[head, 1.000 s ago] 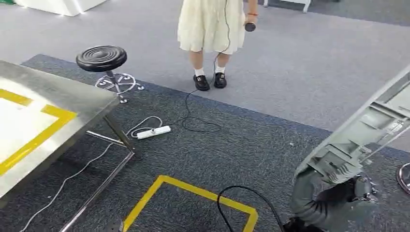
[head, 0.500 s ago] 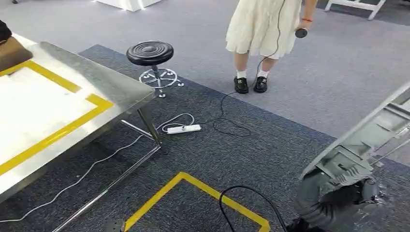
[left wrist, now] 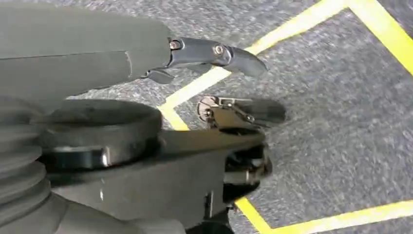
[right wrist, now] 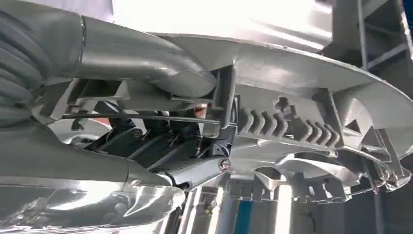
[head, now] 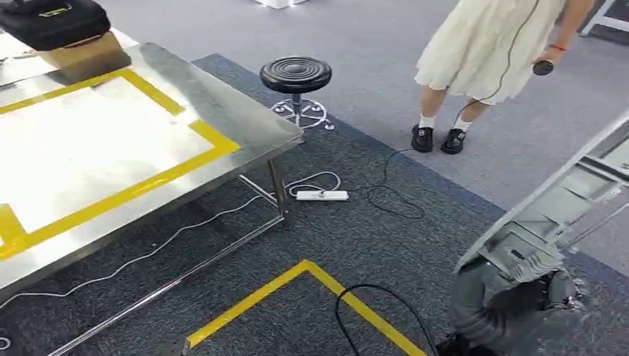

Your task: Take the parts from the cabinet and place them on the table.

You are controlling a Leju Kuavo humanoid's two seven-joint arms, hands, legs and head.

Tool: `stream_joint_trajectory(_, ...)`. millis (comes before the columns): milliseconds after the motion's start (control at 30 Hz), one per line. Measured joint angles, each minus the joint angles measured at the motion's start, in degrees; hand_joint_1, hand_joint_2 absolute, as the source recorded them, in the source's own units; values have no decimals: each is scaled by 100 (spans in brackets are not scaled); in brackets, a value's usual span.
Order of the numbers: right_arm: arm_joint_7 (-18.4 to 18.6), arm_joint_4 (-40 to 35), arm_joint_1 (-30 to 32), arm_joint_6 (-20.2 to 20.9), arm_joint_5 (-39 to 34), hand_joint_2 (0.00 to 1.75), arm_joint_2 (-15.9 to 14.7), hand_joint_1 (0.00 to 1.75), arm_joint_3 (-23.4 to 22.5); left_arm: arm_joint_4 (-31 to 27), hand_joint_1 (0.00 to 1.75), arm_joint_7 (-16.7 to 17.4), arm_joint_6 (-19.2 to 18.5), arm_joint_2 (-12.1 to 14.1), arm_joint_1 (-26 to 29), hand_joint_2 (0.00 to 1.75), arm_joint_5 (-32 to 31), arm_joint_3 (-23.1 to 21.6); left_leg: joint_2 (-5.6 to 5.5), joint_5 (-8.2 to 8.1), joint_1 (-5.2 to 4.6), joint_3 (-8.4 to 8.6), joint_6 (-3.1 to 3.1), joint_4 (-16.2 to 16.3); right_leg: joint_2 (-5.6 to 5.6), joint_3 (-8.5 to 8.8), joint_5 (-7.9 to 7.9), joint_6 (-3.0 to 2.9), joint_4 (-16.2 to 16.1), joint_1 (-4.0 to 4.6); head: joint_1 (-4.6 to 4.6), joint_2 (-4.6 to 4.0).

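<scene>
The right hand (head: 545, 289) sits at the lower right of the head view, its ribbed grey cuff bent upward, and it grips the lower end of one long grey part (head: 564, 200) that slants up to the right edge of the frame. In the right wrist view the dark fingers (right wrist: 160, 141) curl around the part's (right wrist: 302, 122) ribbed, moulded underside, with a thin metal rod running across them; the part looks like cast or moulded plastic with rows of small fins and a curved outer shell. The left hand (left wrist: 229, 83) hangs over the carpet in the left wrist view, its dark fingers apart and nothing between them.

One steel table (head: 245, 122) fills the upper left of the head view, its top shiny and brushed, marked with a rectangle of yellow tape. At its far corner stand one brown cardboard box (head: 78, 53) and one black case (head: 52, 18) on top of it. One round black stool (head: 295, 74) with a ridged seat and chromed base stands beyond the table. One white power strip (head: 321, 195) lies on the dark speckled carpet, its cables looping beside it. Yellow tape (head: 311, 274) forms an angle on the floor at lower centre. One person (head: 489, 52) in a pale pleated skirt, white socks and black shoes stands at the upper right.
</scene>
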Motion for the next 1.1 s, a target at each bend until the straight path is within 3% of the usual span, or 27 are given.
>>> stream_joint_trajectory(33, 0, -2, 1, 0, -2, 175, 0, 175, 0, 0, 0, 0, 2, 0, -5, 175, 2, 0, -50, 7, 12, 2, 34, 0, 246, -118, -169, 6, 265, -15, 23, 0)
stream_joint_trajectory(67, 0, 0, 3, -2, -9, 175, 0, 175, -9, 0, 0, -5, 2, -13, -15, 175, 2, 0, -144, 11, 15, -4, 53, 0, 409, -375, -427, 16, 796, -22, 53, 0)
stream_joint_trajectory(100, -2, 0, 2, -2, -9, 175, 0, 175, -11, 0, 0, -4, 2, -15, -20, 175, 2, 2, -226, 10, 15, -7, 60, 1, 466, -617, -624, 25, 1271, -25, 57, 0)
stream_joint_trajectory(133, -2, 2, 3, -2, -9, 175, 0, 175, -15, 2, 0, -4, 0, -17, -15, 175, 0, 2, -301, 9, 14, -6, 61, 1, 487, -804, -720, 28, 1613, -23, 60, 0)
stream_joint_trajectory(167, 0, 4, 3, -2, -15, 175, 0, 175, -15, 2, 0, -4, 0, -17, -8, 175, 0, 2, -393, 9, 14, 1, 61, 1, 494, -902, -672, 24, 1728, -23, 60, 0)
stream_joint_trajectory(200, 0, 7, 2, -2, -22, 175, 0, 175, -15, 0, 0, -4, 0, -17, -3, 175, 0, 2, -502, 9, 17, 13, 60, 2, 494, -834, -456, 19, 1509, -30, 62, 0)
stream_joint_trajectory(267, 0, 7, 2, -2, -28, 175, 0, 175, -17, 2, 0, -4, 0, -22, -2, 175, 0, 2, -677, 6, 36, 44, 35, 4, 573, -431, 66, 9, 611, -58, 57, 0)
stream_joint_trajectory(300, 0, 7, 2, -2, -33, 175, 0, 175, -15, 0, 0, -4, 0, -28, -4, 175, 0, 2, -755, 0, 49, 58, 5, 10, 775, -198, 280, 33, 122, -96, 68, 0)
stream_joint_trajectory(333, 0, 11, 0, -2, -39, 175, 0, 175, -17, 0, 0, -5, 0, -26, -8, 175, 0, 2, -804, 7, 34, 42, -40, 15, 1045, -127, 153, 33, -13, -126, 66, 0)
stream_joint_trajectory(433, 0, 20, 0, -2, -50, 175, 2, 175, -17, 0, 0, -4, 0, -24, 8, 175, 2, 2, -974, 70, 77, -40, -157, -10, 920, -124, 199, -91, -46, -73, 64, 0)
stream_joint_trajectory(467, 0, 22, -1, 0, -55, 175, 2, 175, -17, 0, 0, -4, 2, -22, 16, 175, 2, 4, -1031, 78, 80, -59, -182, -16, 852, -117, 218, -134, -68, -90, 62, 0)
stream_joint_trajectory(500, 0, 22, -5, 0, -57, 175, 11, 175, -15, 2, 0, -4, 2, -22, 14, 175, 2, 4, -926, 42, 72, -61, -197, 16, 758, -104, 233, -174, -89, -116, 66, 0)
stream_joint_trajectory(533, 0, 22, -1, 0, -57, 175, 15, 175, -17, 2, 0, -4, 2, -31, 11, 175, 2, 4, -580, -117, 28, -155, -228, 208, 696, -98, 225, -225, -96, -108, -9, 0)
stream_joint_trajectory(567, 0, 22, -1, 0, -61, 175, 17, 175, -20, 2, 0, -4, 4, -26, 0, 175, 2, 4, -390, -361, 29, -354, -256, 610, 612, -104, 220, -245, -96, -95, -32, 0)
stream_joint_trajectory(633, 0, 22, 0, 0, -63, 175, 18, 175, -20, 2, 0, -6, 4, -26, -7, 175, 2, 4, -276, -769, 34, -813, -275, 1554, 435, -113, 210, -261, -95, -76, -32, 0)
stream_joint_trajectory(667, 0, 24, 0, 0, -66, 175, 17, 175, -20, 2, 0, -7, 4, -26, -3, 175, 2, 4, -274, -805, 34, -935, -277, 1794, 343, -112, 205, -268, -95, -69, -37, 0)
stream_joint_trajectory(700, 0, 26, -1, 0, -68, 175, 18, 175, -22, 2, 0, -4, 4, -26, 4, 175, 2, 4, -272, -697, 34, -896, -271, 1734, 258, -107, 200, -269, -95, -62, -32, 0)
stream_joint_trajectory(733, 0, 31, -2, 0, -70, 175, 18, 175, -22, 2, 0, -5, 4, -22, 6, 175, 2, 4, -259, -481, 32, -732, -256, 1423, 179, -98, 193, -267, -95, -54, -37, 0)
stream_joint_trajectory(767, 0, 31, -2, 0, -70, 175, 17, 175, -22, 0, 0, -7, 9, -20, 5, 175, 2, 4, -194, -228, 26, -459, -230, 924, 106, -79, 184, -257, -95, -48, -34, 0)
stream_joint_trajectory(800, 0, 31, -2, 0, -70, 175, 17, 175, -22, 0, 0, -7, 15, -20, 3, 175, 2, 4, -32, -33, 12, -164, -201, 424, 42, -52, 168, -239, -95, -44, -34, 0)
stream_joint_trajectory(833, 0, 31, -2, 0, -70, 175, 18, 175, -22, 2, 0, -13, 15, -22, 0, 175, 2, 4, 392, -24, -36, 32, -174, 85, 2, -34, 149, -212, -91, -12, -37, 0)
stream_joint_trajectory(900, -2, 31, -3, 0, -70, 175, 17, 175, -26, 2, 0, -20, 0, -26, -23, 175, 2, 4, 295, -46, -67, 19, -109, 7, -117, -21, 119, -158, -88, 34, -19, 0)
stream_joint_trajectory(967, 0, 31, -5, 0, -70, 175, 17, 175, -26, 0, 0, -22, 2, -26, -6, 175, 5, 7, 123, -47, -75, -1, -58, -6, -278, 38, 99, -109, -124, 31, -32, 0)
stream_joint_trajectory(1000, 0, 31, -5, 0, -72, 175, 17, 175, -26, 0, 0, -31, -2, -26, 2, 175, 5, 7, 39, -12, -24, 35, -13, -36, -206, 18, 62, -47, -107, 13, -37, 0)
stream_joint_trajectory(1033, 0, 31, -4, 0, -70, 175, 17, 175, -28, 0, 0, -57, -18, -31, 8, 175, 13, 9, -12, -11, -4, 50, 2, -41, 118, 1, -49, -16, 27, 8, 7, 0)
stream_joint_trajectory(1067, 0, 31, -3, 0, -74, 175, 17, 175, -31, 2, 0, -68, -20, -33, -2, 175, 20, 9, -86, -9, 5, 48, 26, -41, 353, -158, -262, -10, 396, 5, 29, 0)
stream_joint_trajectory(1100, -2, 31, -4, 0, -74, 175, 17, 175, -31, 0, 0, -81, -26, -33, -12, 175, 20, 9, -170, -5, 6, 41, 47, -41, 451, -404, -503, -5, 899, 4, 44, 0)
